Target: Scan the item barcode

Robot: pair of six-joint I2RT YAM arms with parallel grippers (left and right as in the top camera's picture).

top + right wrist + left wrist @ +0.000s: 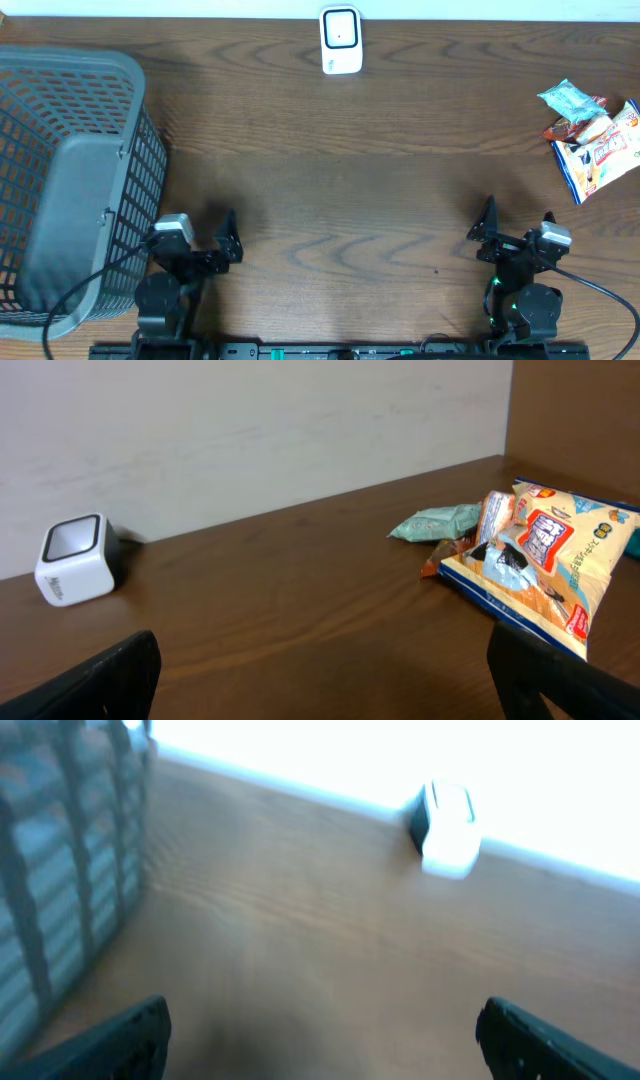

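A pile of snack packets lies at the table's far right: a large blue-and-cream bag point(600, 150) point(545, 565), a teal packet point(568, 97) point(435, 523) and a small orange one point(580, 128). The white barcode scanner point(340, 40) point(447, 825) point(75, 560) stands at the back edge, centre. My left gripper point(200, 232) point(320, 1040) hangs open near the front left with nothing between its fingers. My right gripper point(518, 215) point(320, 675) is open near the front right, short of the packets, with only bare table between its fingers.
A grey mesh basket point(70, 170) point(60, 870) fills the left side of the table, right beside the left arm. A pale wall runs behind the back edge. Dark wood tabletop point(340, 190) spreads between the arms and the scanner.
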